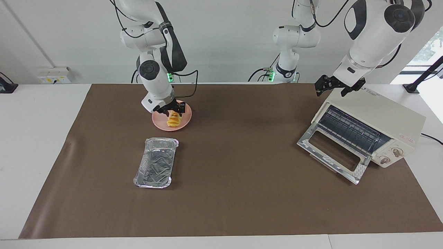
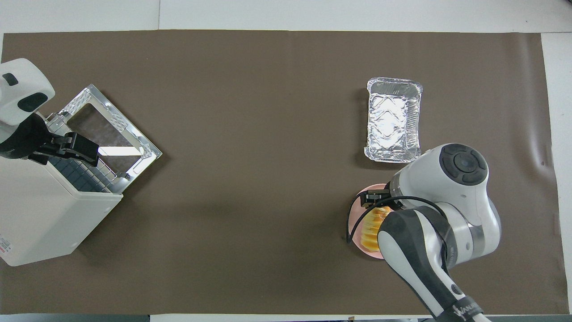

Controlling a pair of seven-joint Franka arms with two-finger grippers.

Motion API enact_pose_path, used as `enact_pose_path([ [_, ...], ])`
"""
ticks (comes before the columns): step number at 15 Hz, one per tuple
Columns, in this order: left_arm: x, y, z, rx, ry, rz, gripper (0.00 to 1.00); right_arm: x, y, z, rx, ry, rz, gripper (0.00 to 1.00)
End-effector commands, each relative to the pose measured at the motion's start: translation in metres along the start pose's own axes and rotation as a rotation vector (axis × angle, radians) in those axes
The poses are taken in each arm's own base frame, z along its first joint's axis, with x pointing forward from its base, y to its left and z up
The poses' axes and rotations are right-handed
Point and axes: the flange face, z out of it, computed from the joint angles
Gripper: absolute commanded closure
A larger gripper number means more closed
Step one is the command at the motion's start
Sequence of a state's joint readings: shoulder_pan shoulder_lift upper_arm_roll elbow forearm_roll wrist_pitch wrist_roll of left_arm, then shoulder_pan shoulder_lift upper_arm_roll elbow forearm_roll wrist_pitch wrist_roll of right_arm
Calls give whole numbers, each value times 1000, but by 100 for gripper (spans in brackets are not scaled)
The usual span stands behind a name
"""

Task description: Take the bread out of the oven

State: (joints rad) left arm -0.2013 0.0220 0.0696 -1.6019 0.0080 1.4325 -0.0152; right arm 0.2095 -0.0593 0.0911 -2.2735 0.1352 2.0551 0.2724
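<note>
Right gripper (image 1: 172, 112) low over the pink plate (image 1: 184, 121), near the right arm's end of the table, fingers apart and nothing clamped between them. Bread (image 1: 174, 120) lying flat on that plate, well apart from the oven (image 1: 380, 116), its end farther from the robots just under the fingertips (touching or not, impossible to tell). Seen from overhead, partly covered by the right arm. Foil tray (image 1: 156, 167) on the brown mat (image 1: 242, 193), near the plate but farther from the robots. Oven toward the left arm's end, door (image 1: 332, 152) folded down and open, wire rack showing inside. Left gripper (image 1: 328, 86) waiting in the air over the oven's top front edge, fingers apart, holding nothing.
</note>
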Motion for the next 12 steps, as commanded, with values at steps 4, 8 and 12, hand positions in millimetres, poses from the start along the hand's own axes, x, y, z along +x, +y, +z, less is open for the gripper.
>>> enact_pose_path([
  [4, -5, -4, -3, 13, 17, 0, 0, 33, 55, -128, -115, 144, 15, 0],
  [8, -5, -4, -3, 13, 17, 0, 0, 22, 84, -202, -120, 110, -23, 0],
  [12, -5, -4, -3, 13, 17, 0, 0, 7, 95, -233, -113, 166, -1, 0],
])
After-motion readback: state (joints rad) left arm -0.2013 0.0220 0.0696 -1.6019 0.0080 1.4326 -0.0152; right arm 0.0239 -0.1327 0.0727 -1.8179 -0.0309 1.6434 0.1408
